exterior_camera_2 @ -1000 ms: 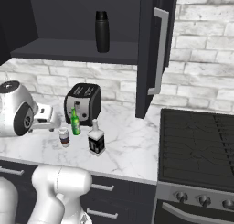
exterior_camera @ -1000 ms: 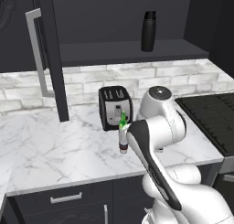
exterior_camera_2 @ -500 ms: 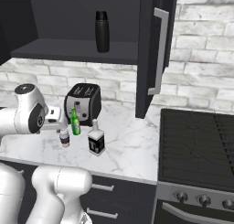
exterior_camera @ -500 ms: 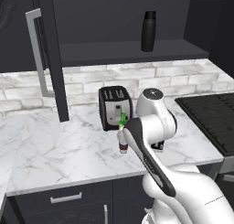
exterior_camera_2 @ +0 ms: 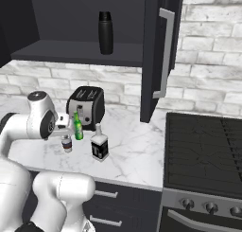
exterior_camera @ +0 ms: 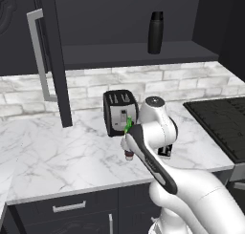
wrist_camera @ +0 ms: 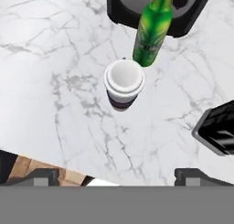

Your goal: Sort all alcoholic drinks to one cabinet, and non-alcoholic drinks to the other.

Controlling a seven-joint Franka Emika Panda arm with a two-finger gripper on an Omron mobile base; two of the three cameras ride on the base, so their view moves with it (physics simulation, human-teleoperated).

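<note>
**Q:** Marble counter (exterior_camera: 57, 156) and brick backsplash formed the setting; what stood on the counter, and why there?

**A:** Three unsorted drinks were clustered in front of the toaster (exterior_camera_2: 85, 105). The green beer bottle (exterior_camera_2: 77, 128) stood upright just before the toaster. The coffee cup (wrist_camera: 124, 84) stood just beside the bottle, on the side nearer the counter's front edge. The squat pale bottle (exterior_camera_2: 99, 146) stood near both, towards the stove (exterior_camera_2: 208, 150). All three presumably awaited sorting, since none sat on a shelf.

**Q:** Was anything already sorted?

**A:** The black flask (exterior_camera: 155, 32) stood upright on the shelf of the open wall cabinet (exterior_camera: 134, 54), whose doors (exterior_camera_2: 158, 51) hung wide. As a non-alcoholic drink, it appeared to mark that cabinet as the one for the cup as well.

**Q:** How was the gripper (wrist_camera: 118, 177) disposed?

**A:** It hung above the counter, looking almost straight down. Its fingers (wrist_camera: 194, 175) were spread fully apart with nothing between them. In the hand view the cup lay ahead of the fingertips, roughly centred between them, which suggested it was the next target.

**Q:** Why did that placement matter?

**A:** The beer bottle's base nearly touched the cup's lid in the hand view. A descent over the cup would probably need care, lest a finger knock the bottle over.
</note>
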